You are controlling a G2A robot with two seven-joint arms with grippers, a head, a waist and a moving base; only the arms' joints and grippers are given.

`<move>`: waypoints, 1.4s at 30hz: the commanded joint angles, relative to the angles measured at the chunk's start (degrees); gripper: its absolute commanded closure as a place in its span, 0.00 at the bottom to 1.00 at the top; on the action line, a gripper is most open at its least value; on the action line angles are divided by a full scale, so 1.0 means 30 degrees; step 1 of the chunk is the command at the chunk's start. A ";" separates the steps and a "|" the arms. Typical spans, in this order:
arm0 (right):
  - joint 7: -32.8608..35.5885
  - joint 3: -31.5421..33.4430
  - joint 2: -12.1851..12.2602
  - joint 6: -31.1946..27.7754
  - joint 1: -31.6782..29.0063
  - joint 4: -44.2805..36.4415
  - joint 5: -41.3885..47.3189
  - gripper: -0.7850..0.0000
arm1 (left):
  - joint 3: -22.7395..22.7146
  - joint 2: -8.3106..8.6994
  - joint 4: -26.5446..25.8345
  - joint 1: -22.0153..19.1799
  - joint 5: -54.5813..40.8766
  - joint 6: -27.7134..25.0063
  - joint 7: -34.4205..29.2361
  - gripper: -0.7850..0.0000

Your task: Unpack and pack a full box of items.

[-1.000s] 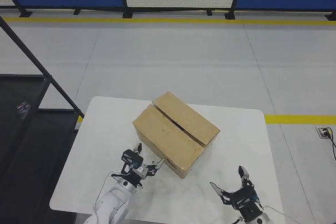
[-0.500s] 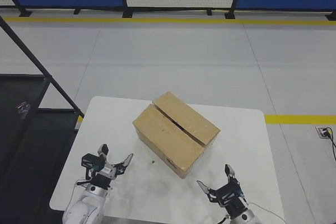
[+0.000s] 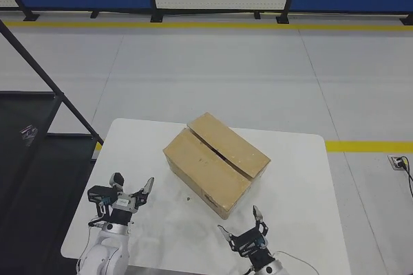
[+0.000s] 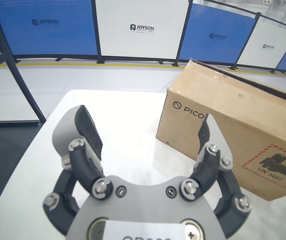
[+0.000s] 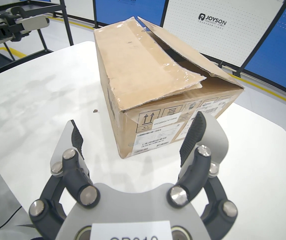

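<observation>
Left gripper (image 3: 131,184) (image 4: 145,123): jaws spread wide, nothing between them. Over the last second it has backed off from the box's near corner and now stands over the table's left side, well apart from the box (image 3: 217,161) (image 4: 233,116).

Right gripper (image 3: 238,223) (image 5: 135,121): jaws likewise spread, empty. It has shifted leftward along the table's near edge and now faces the box's near end, close to it but not touching.

Box: mid-table, set at a slant, position unchanged. The top flaps lie folded over. The right wrist view (image 5: 145,71) shows one flap lifted at the near end, with a dark gap beneath. Contents cannot be seen.

Table (image 3: 296,199): white, with a small speck (image 3: 187,199) (image 5: 95,111) beside the box.

Assessment: unpacking has not begun, and no item is out. The arms appear to be repositioning, the right better placed to reach the raised flap. Risk: the box may slide if a flap is pulled unbraced.
</observation>
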 commanded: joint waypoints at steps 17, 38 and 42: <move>-0.0199 -0.1589 -0.1098 0.2903 0.2950 0.3622 0.0458 0.00 | -0.0036 -0.0022 -0.0134 0.0039 -0.0008 0.0139 -0.0184 0.00; -0.0773 0.0751 -0.1109 0.2533 0.2259 0.3666 0.0972 0.00 | 0.0433 -0.0280 0.0063 -0.0385 0.0181 0.0655 -0.0193 0.00; -0.0670 0.1058 -0.1103 0.2519 0.2129 0.3433 0.0712 0.00 | 0.0455 -0.0319 0.0124 -0.0381 0.0158 0.0693 -0.0167 0.00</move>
